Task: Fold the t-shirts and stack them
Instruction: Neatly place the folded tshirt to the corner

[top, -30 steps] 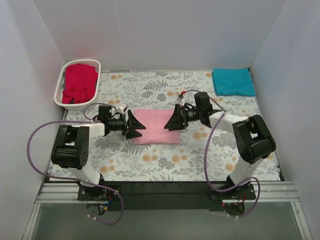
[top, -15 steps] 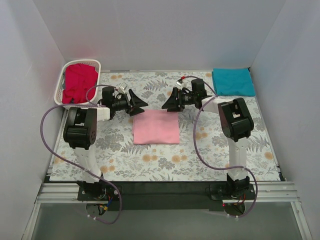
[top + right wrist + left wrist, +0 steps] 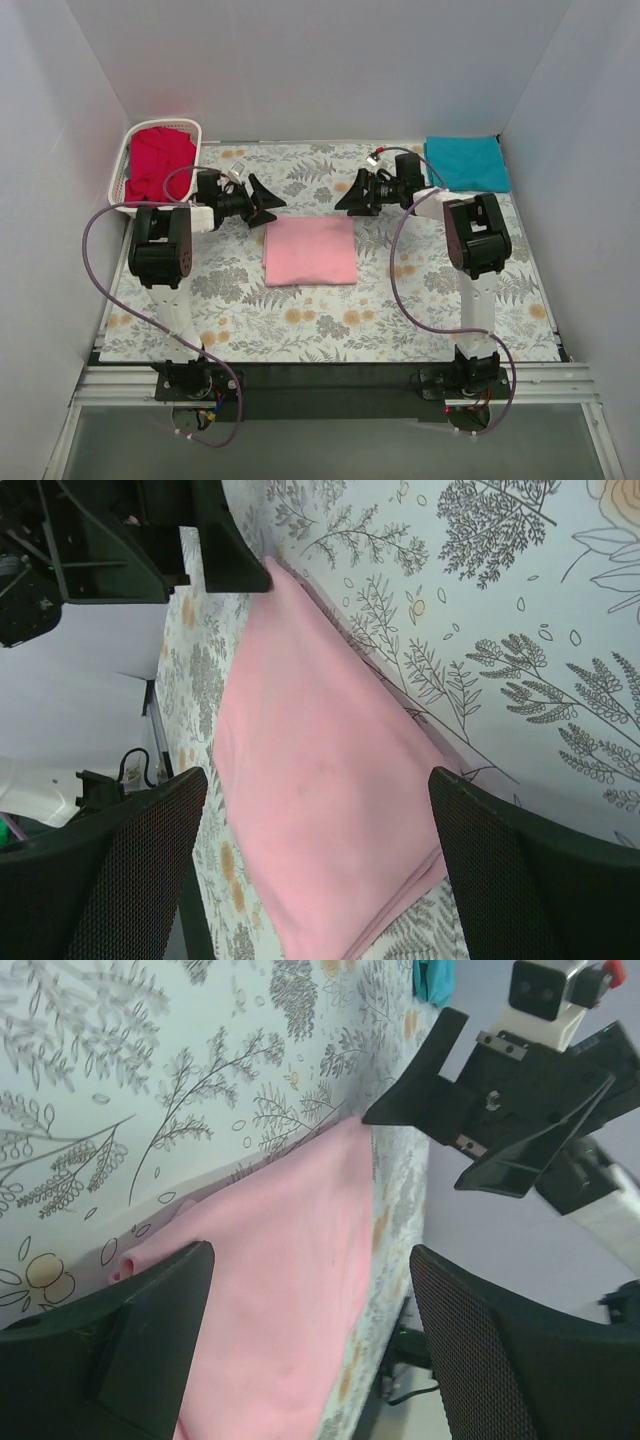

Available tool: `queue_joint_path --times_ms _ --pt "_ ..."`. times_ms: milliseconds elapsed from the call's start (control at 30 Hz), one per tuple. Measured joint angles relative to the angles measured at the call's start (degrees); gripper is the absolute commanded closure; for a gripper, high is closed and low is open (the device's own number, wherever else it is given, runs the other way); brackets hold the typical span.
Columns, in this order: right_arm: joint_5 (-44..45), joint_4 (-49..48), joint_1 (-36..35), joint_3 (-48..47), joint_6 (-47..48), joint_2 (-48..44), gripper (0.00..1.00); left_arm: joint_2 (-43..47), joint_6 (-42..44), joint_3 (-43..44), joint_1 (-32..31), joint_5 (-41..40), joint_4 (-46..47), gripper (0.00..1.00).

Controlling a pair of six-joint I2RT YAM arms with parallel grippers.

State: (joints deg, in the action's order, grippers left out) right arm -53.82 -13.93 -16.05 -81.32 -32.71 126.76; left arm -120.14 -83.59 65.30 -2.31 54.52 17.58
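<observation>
The light pink t-shirt point(image 3: 309, 251) lies folded into a flat rectangle in the middle of the table; it also shows in the left wrist view point(image 3: 280, 1290) and the right wrist view point(image 3: 320, 800). My left gripper point(image 3: 265, 201) is open and empty, just beyond the shirt's far left corner. My right gripper point(image 3: 349, 197) is open and empty, just beyond its far right corner. Neither touches the cloth. The teal t-shirt point(image 3: 465, 163) lies folded at the far right. The bright red t-shirt point(image 3: 158, 165) is bundled in the basket.
A white lattice basket point(image 3: 119, 183) stands at the far left corner. The table carries a floral cloth point(image 3: 400, 300). White walls close the left, back and right sides. The two grippers face each other across the table's far half.
Both grippers have left the pink shirt's side edges and moved away toward the far side of the table, open and empty. The shirt lies still.
</observation>
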Motion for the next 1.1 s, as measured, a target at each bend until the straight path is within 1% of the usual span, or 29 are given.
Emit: queue_joint_path --times_ms 100,200,267,300,333,367,400,433,500,533,633,667,767,867,933,1100 --pt "2.21 5.73 0.33 -0.66 4.39 -4.42 0.02 5.14 6.75 1.75 0.17 -2.03 -6.03 0.20" --pt "6.56 14.64 0.26 -4.37 11.69 -11.52 0.02 15.26 16.63 2.43 -0.46 -5.77 -12.09 0.18" --pt "9.84 18.40 0.22 -5.44 16.90 -17.84 0.02 23.58 24.85 2.45 -2.73 -9.75 -15.13 0.16" --pt "11.28 20.26 0.22 -5.44 19.21 -21.31 0.02 27.74 29.64 2.19 -4.76 -12.35 -15.91 0.10" --pt "12.66 21.86 0.20 -5.40 21.75 -24.65 0.02 31.74 33.90 1.40 -7.41 -14.73 -16.04 0.09" --pt "14.53 23.78 0.17 -5.20 25.70 -29.51 0.02 38.34 40.13 -0.66 -12.72 -17.73 -16.63 0.09" --pt "15.45 24.35 0.17 -4.96 27.58 -31.50 0.02 41.33 44.98 -2.01 -16.65 -19.19 -16.41 0.11" --pt "16.83 24.72 0.17 -3.91 30.14 -33.83 0.02 43.45 48.50 -3.63 -19.50 -21.29 -16.15 0.15" --pt "19.45 27.08 0.17 -1.03 33.40 -37.94 0.02 47.10 56.15 -8.13 -26.32 -24.79 -16.90 0.19" --pt "21.14 28.41 0.17 0.33 34.56 -39.47 0.02 47.63 59.63 -9.92 -29.59 -26.16 -17.66 0.25" --pt "25.24 31.98 0.17 3.93 36.09 -41.62 0.02 45.53 67.89 -13.70 -37.46 -31.34 -19.45 0.34" --pt "26.12 33.35 0.24 4.98 35.93 -41.68 0.02 44.28 69.90 -14.69 -39.95 -33.09 -20.13 0.41" --pt "26.75 35.08 0.66 10.16 34.23 -41.97 0.02 40.35 73.81 -16.59 -46.42 -38.10 -20.81 0.48" --pt "25.51 35.85 1.53 17.70 31.23 -42.42 0.02 35.69 76.00 -17.00 -52.50 -42.93 -19.89 0.51" --pt "23.61 36.44 2.32 21.88 28.70 -42.40 0.02 32.87 77.26 -17.05 -55.10 -45.11 -18.34 0.53" --pt "20.09 36.04 4.76 28.00 22.91 -42.40 0.02 26.97 80.19 -17.05 -56.57 -49.90 -14.03 0.56"
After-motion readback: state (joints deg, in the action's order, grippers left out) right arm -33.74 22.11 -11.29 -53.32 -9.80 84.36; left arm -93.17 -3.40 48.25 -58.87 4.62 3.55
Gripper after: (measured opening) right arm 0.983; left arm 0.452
